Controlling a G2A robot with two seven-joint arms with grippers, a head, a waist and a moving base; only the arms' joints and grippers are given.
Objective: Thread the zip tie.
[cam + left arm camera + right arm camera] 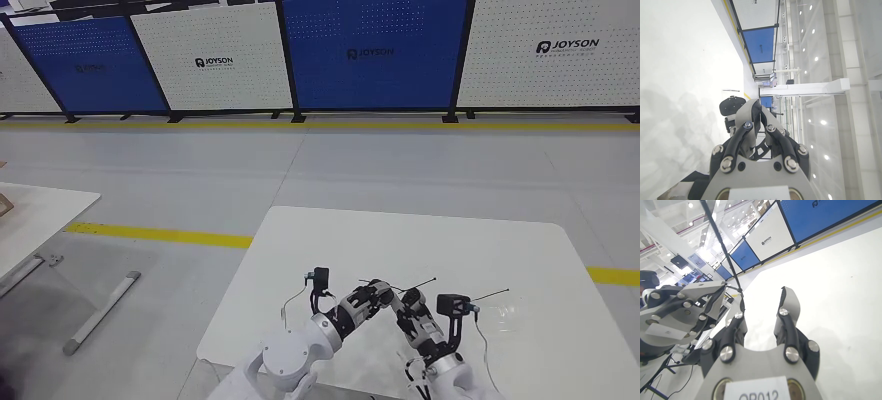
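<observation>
zip tie (723,249), far end cut off, rt wrist pic edge

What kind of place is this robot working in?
Likely a factory or industrial hall: blue and white partition panels, a yellow floor line, and rows of ceiling lights high overhead.

The left gripper (760,106) and right gripper (762,291) have grey metal fingers (791,302), black ribbed pads (755,113), black linkage bars (789,328), silver screws (791,351) and white labels (755,387).
</observation>
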